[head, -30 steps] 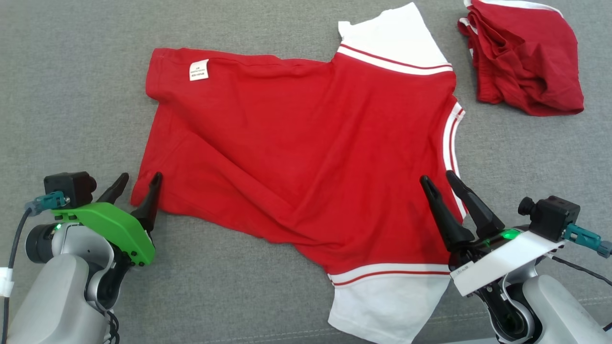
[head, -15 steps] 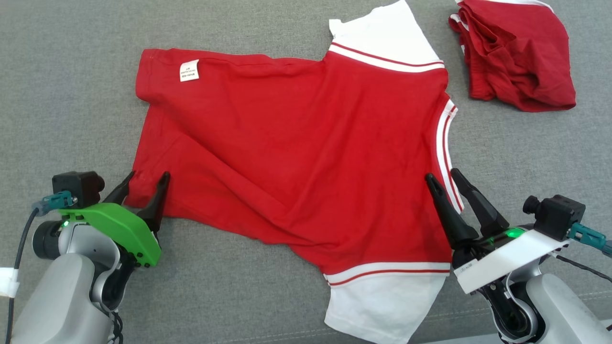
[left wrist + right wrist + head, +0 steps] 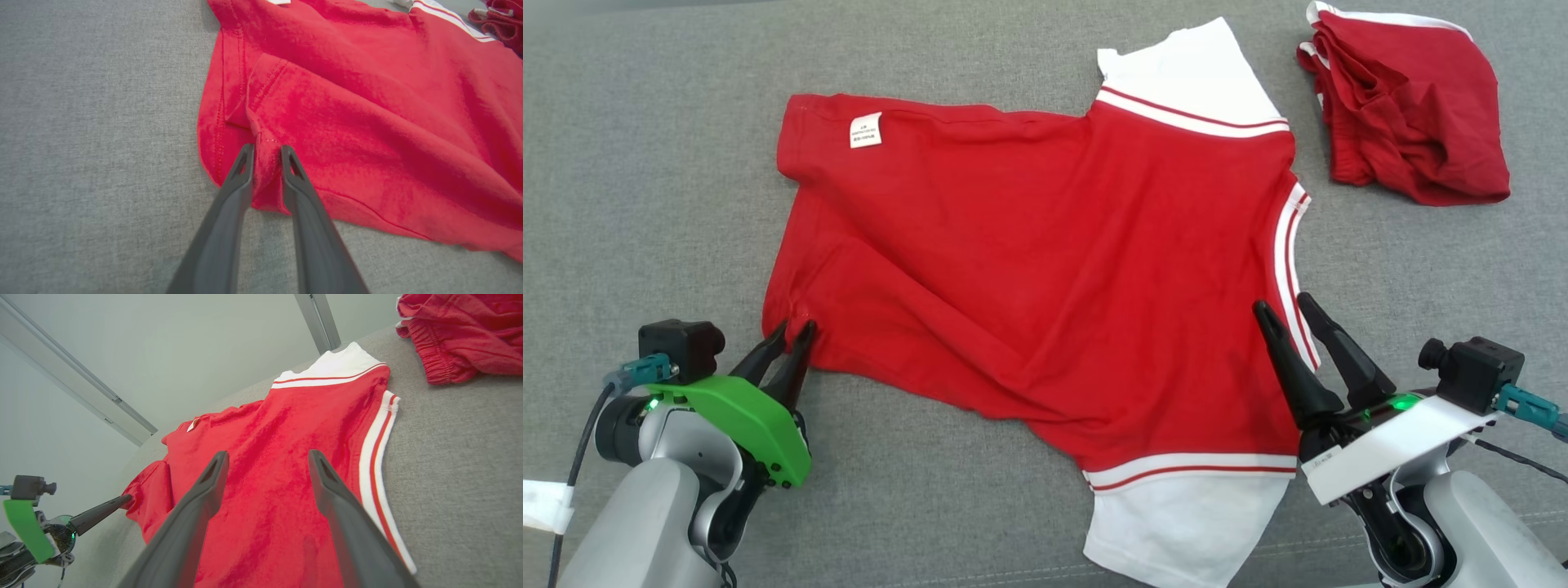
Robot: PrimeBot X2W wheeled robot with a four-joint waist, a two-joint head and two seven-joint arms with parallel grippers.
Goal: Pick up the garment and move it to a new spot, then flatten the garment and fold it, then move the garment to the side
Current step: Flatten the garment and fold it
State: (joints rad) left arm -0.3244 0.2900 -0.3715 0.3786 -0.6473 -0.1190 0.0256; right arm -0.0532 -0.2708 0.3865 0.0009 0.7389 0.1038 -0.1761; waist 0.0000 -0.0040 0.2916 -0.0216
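Right, the red shirt (image 3: 1045,269) lies spread on the grey cloth surface (image 3: 645,163), its long axis running crosswise: hem toward the left arm, striped neckline (image 3: 1290,261) toward the right. The left gripper (image 3: 796,327) has narrow jaws pinching the shirt's near hem corner. The right gripper (image 3: 1282,302), jaws wide, hovers over the shirt just inside its neckline, holding nothing; it likely grips there next.

A red T-shirt (image 3: 1029,269) lies spread on the grey counter (image 3: 645,163). The left claw (image 3: 795,328) pinches its near-left corner, and the right claw (image 3: 1282,302) gapes over its striped right edge.
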